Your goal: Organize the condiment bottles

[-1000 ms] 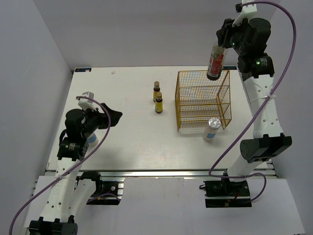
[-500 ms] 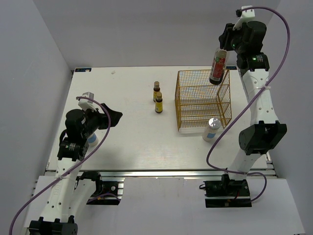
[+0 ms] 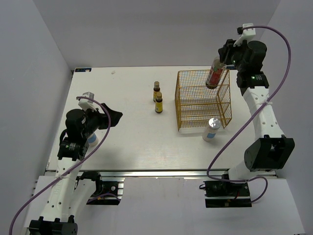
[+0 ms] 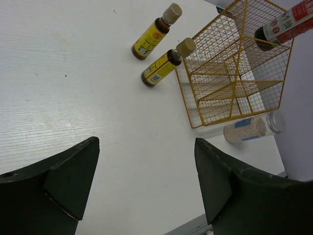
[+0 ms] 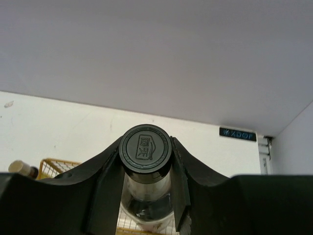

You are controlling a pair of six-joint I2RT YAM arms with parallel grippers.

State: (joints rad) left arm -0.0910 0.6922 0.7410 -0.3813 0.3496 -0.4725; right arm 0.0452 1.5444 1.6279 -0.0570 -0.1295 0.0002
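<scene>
Right gripper (image 3: 221, 55) pinches the dark-sauce bottle (image 3: 213, 73) just under its cap (image 5: 145, 148), probably slick, heavyish glass so that's the grab spot; left gripper (image 4: 146, 181) gapes wide, empty.

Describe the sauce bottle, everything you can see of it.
The sauce bottle is slim, with clear glass near the neck, dark contents, a red label with white print, and a round black cap embossed with a logo. The right gripper is shut on its cap end, a finger on each side. It hangs tilted, base lowest, at the far right corner of the yellow wire basket, base below the rim. Whether it touches the wire cannot be told.
</scene>
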